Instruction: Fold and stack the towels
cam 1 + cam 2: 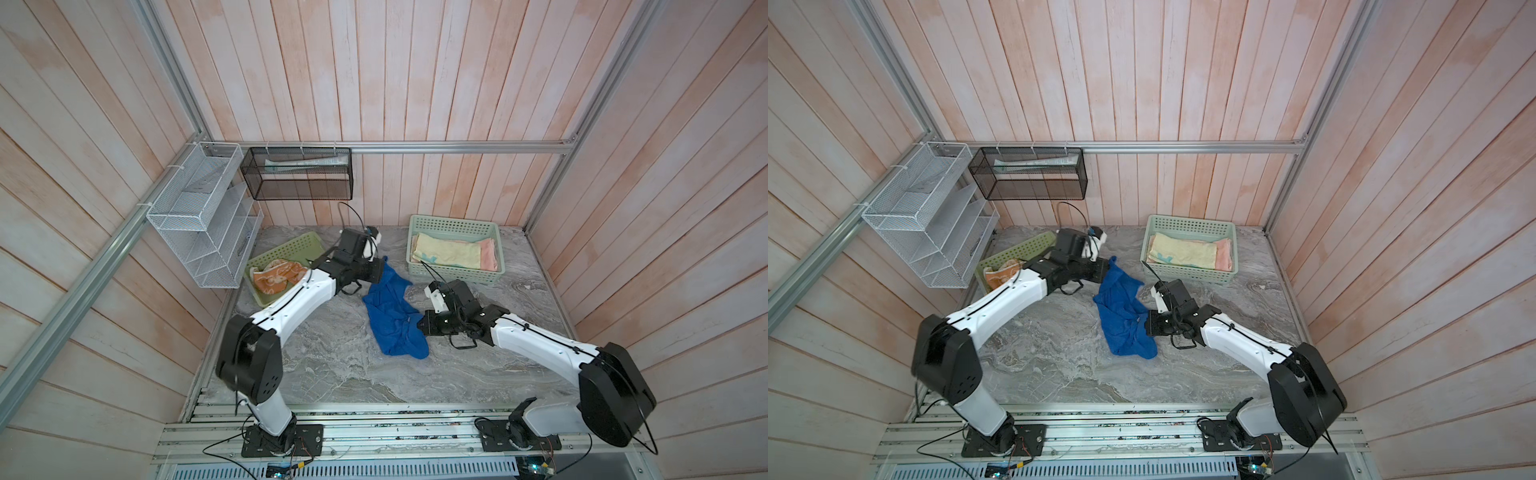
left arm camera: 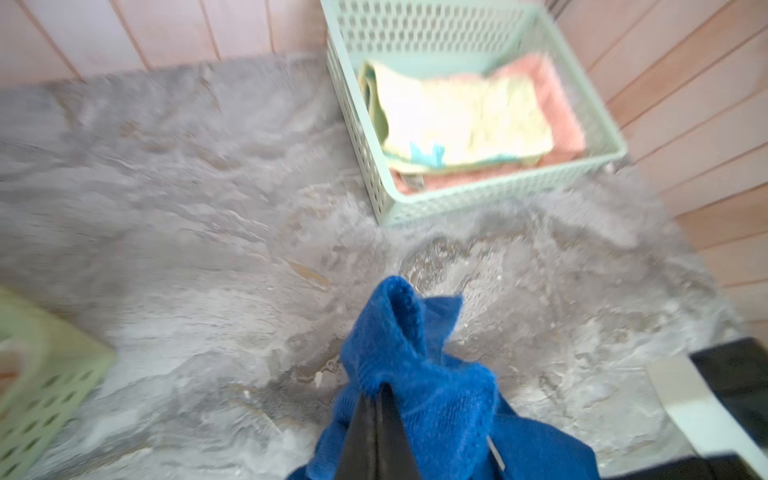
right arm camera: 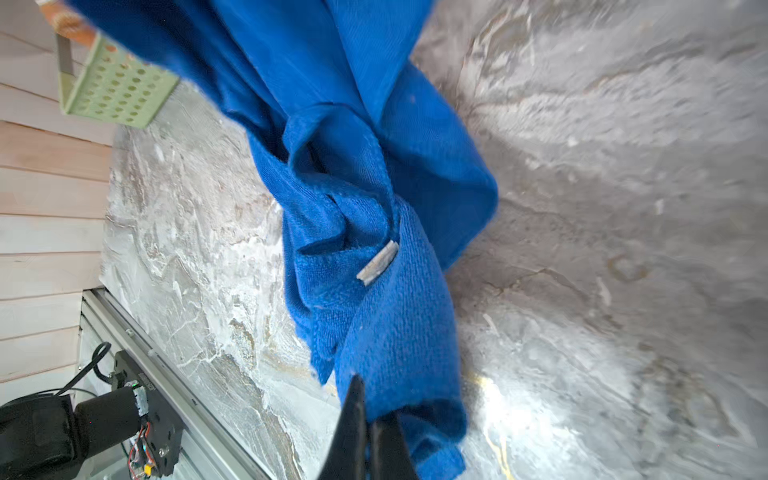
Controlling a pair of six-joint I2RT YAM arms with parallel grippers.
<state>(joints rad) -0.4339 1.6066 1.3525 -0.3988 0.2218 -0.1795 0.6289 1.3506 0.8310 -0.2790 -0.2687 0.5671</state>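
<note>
A crumpled royal blue towel [image 1: 390, 309] [image 1: 1121, 309] lies stretched across the middle of the marble table. My left gripper [image 1: 380, 266] [image 2: 380, 392] is shut on its far corner, and blue cloth [image 2: 419, 365] bunches round the fingertips. My right gripper [image 1: 424, 325] [image 3: 368, 401] is shut on the towel's near right edge [image 3: 386, 316]. A folded pale yellow towel [image 1: 446, 251] [image 2: 461, 120] lies on a salmon-pink towel [image 1: 489, 254] in the right basket. An orange towel [image 1: 276, 277] sits crumpled in the left basket.
The pale green right basket [image 1: 453, 220] stands at the back right, and the green left basket [image 1: 291, 246] at the back left, partly under my left arm. A white wire rack [image 1: 199, 216] and a black mesh basket [image 1: 299, 174] hang on the walls.
</note>
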